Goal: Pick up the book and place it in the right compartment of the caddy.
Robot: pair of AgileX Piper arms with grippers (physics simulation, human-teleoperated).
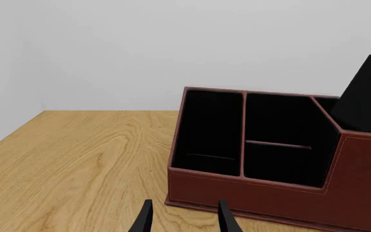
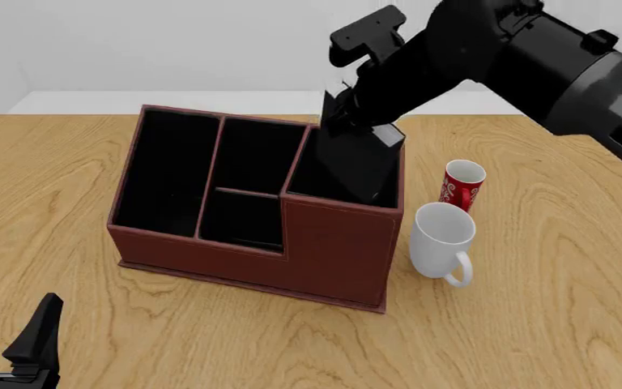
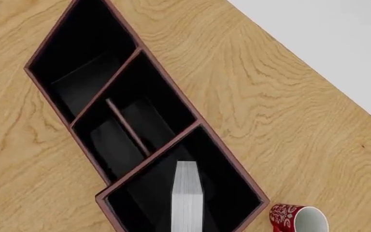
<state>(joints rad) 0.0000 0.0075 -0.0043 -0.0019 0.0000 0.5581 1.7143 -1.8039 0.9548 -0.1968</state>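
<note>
The black book [image 2: 356,166] stands tilted with its lower end inside the caddy's right compartment [image 2: 304,177]; its top sticks out above the rim. My right gripper [image 2: 359,113] is at the book's top and appears shut on it; its fingers are hidden by the arm. The right wrist view looks down on the white page edges [image 3: 187,198] inside that compartment [image 3: 227,171]. The reddish-brown caddy [image 2: 333,243] sits mid-table. My left gripper [image 2: 6,328] is open and empty near the table's front left, facing the caddy [image 1: 269,193]; the book [image 1: 369,96] shows there too.
A white mug [image 2: 440,239] stands just right of the caddy, with a red patterned cup [image 2: 462,185] behind it; the cup also shows in the right wrist view [image 3: 298,220]. The caddy's other slots hold nothing. Bare wood lies to the left of the caddy.
</note>
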